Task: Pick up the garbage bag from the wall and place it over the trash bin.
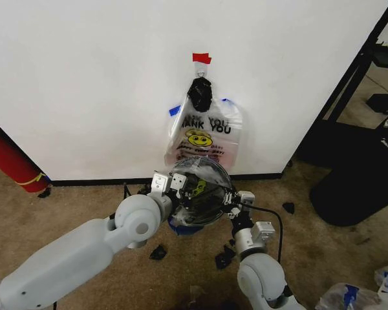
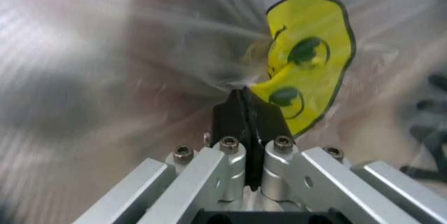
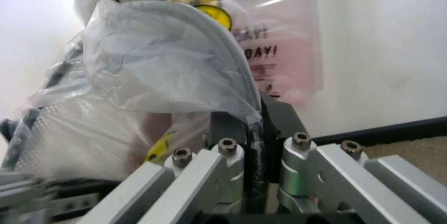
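The garbage bag point(image 1: 204, 175), clear film with a yellow smiley point(image 2: 307, 75), sags down into the bin's mouth, its edge over the rim, low in front of the wall point(image 1: 90, 77). Under it sits the trash bin point(image 1: 193, 208), dark and round, mostly covered by the film. My left gripper point(image 1: 167, 185) is inside the bin's mouth and shut on a pinch of the bag point(image 2: 244, 90). At the bin's right rim, my right gripper point(image 1: 237, 199) is also shut on the bag's film point(image 3: 255, 115).
A bunch of like bags point(image 1: 205, 135) hangs on the wall under a black knot point(image 1: 200, 94) and red tape point(image 1: 202, 58). A red cylinder point(image 1: 10, 161) leans at left. A big black object point(image 1: 362, 174) stands at right. Dark scraps point(image 1: 158, 252) lie on the carpet.
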Controlling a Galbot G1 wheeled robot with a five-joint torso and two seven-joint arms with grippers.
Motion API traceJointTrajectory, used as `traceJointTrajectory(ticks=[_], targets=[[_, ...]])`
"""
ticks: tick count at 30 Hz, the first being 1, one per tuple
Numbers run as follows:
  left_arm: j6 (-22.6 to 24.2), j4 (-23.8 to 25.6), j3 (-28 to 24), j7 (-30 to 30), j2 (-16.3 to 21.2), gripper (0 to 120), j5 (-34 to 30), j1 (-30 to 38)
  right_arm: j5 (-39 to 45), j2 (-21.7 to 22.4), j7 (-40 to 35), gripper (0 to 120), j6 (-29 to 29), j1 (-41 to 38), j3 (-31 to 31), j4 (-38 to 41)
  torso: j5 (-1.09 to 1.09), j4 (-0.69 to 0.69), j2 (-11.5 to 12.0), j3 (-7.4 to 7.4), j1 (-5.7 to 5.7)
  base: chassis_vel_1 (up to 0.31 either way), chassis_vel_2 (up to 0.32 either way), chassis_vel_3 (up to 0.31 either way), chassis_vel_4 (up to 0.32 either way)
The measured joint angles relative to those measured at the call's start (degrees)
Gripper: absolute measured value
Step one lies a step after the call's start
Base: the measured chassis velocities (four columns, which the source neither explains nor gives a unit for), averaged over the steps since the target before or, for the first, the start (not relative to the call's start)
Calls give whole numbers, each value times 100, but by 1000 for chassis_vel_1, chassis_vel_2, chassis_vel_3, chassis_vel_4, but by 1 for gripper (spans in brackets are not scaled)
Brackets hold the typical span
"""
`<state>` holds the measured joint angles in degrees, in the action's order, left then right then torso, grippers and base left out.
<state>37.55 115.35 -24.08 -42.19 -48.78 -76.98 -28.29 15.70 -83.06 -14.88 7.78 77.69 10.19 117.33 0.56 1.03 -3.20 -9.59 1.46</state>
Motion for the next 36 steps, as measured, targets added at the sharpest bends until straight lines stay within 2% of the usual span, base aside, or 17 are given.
traceJointTrajectory(ticks=[12,25,36], targets=[[-10,-426,-233,-126,-312,0,27,218,-104,-6,47,1,-44,122,-21,61,0,0,0,0,0,0,0,0,0],[-14,-939,-588,-304,-884,0,-30,511,-117,31,140,1,-86,219,18,146,-1,1,0,1,0,0,0,0,0],[-21,-1236,-634,-333,-1100,0,-53,563,68,158,331,1,-89,273,29,288,0,0,0,1,0,0,0,0,0]])
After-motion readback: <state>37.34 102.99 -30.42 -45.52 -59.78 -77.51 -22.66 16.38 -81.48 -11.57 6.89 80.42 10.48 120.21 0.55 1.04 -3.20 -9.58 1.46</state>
